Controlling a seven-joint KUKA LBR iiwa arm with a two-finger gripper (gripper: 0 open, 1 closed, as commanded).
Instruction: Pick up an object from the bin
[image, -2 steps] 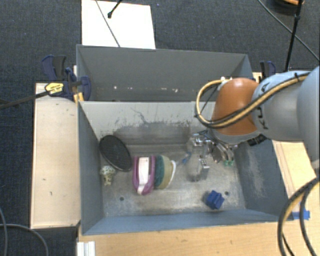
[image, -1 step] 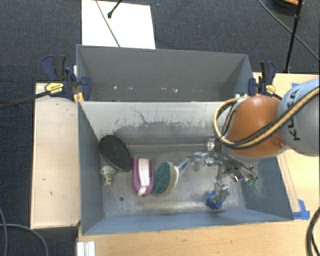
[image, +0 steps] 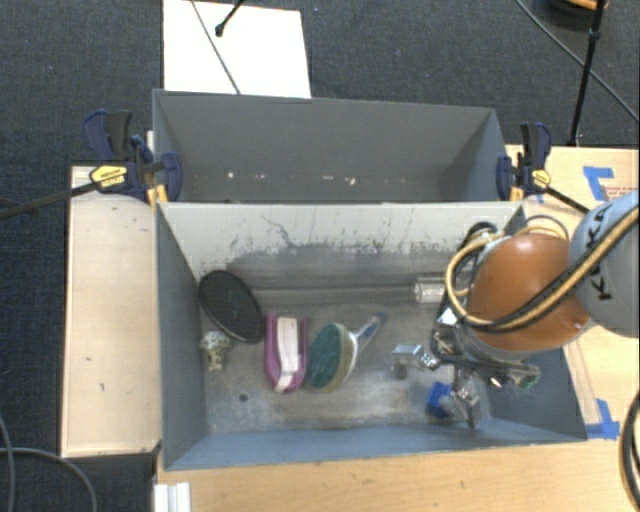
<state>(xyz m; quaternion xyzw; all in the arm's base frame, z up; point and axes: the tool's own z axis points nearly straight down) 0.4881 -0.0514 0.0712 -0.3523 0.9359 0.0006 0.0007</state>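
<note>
The gripper (image: 463, 398) is low in the grey metal bin (image: 330, 150), at the floor's right end, close to the wall along the view's lower edge. Above it sits the arm's rounded orange-brown cover (image: 525, 295), with looped cables (image: 458, 268) around its left side. Whether the gripper is spread or pressed together cannot be told from this view.

A small blue object (image: 437, 402) lies on the floor just beside the gripper, on its left, near the foot of the lower wall. Whether the two touch cannot be told. This corner is tight, with the lower wall and the right wall both near.

A small grey metal piece (image: 405, 358) lies near the gripper, up and to its left. A short clear cylinder (image: 430, 291) lies at the foot of the far sloped wall, next to the cover.

The other things lie toward the floor's left half:
- a green sponge brush (image: 328, 358) with its handle pointing up and right;
- a pink and white object (image: 284, 352) just beside the brush, on its left;
- a black oval object (image: 231, 305) near the left wall;
- a small pale object (image: 213, 348) below the oval, close to the left wall.

Bare floor runs between the brush and the grey metal piece, and along the lower wall under the left group.
</note>
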